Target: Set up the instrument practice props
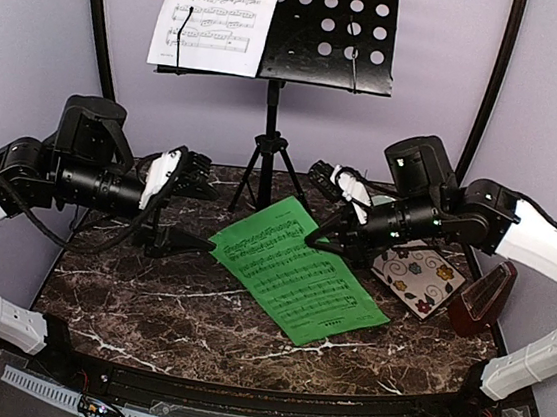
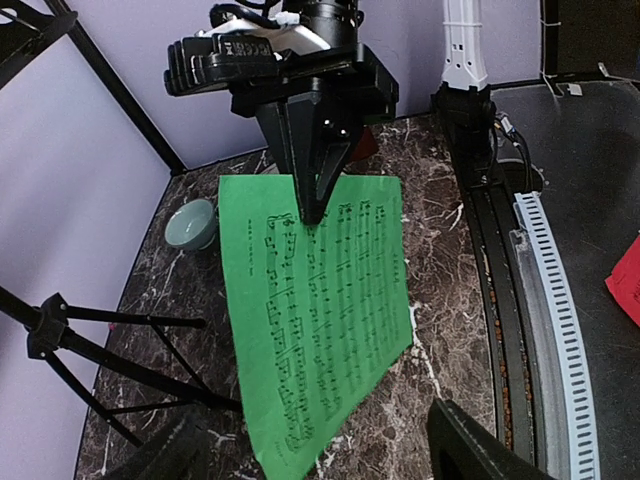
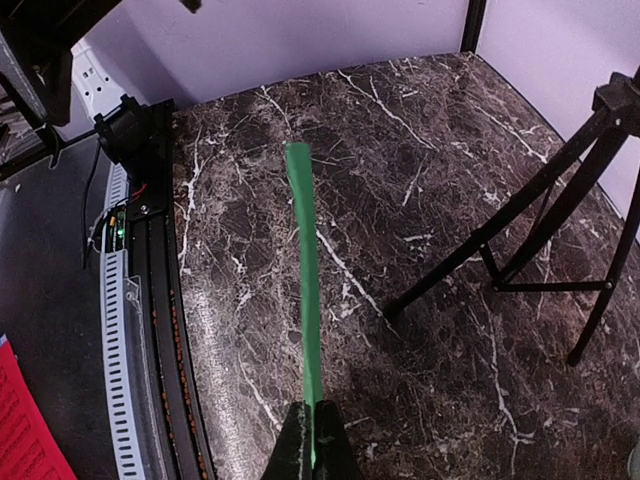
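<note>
The right pincer (image 1: 313, 239) is clamped on the upper edge of the green music sheet (image 1: 296, 271), just right of the frame's centre in the top view; in the right wrist view the sheet runs edge-on, a thin green strip rising from between the closed fingers (image 3: 300, 445) at the bottom; whether its lower end touches the marble surface (image 1: 147, 304) I cannot tell. The left pincer (image 2: 320, 440) hangs at centre left in the top view, its jaws apart and holding nothing, just beside the sheet's left corner; in the left wrist view its two fingers frame the lower end of the sheet. The black perforated music stand (image 1: 329, 33) stands at the top centre on tripod legs; the white music sheet (image 1: 215, 10) rests on the left half of its desk. The reddish-brown metronome (image 1: 480, 297) sits at the right edge, touching or just beside the floral plate (image 1: 417, 275); a pale-green bowl (image 2: 190, 222) shows at the left of the left wrist view, near the sheet's far corner.
</note>
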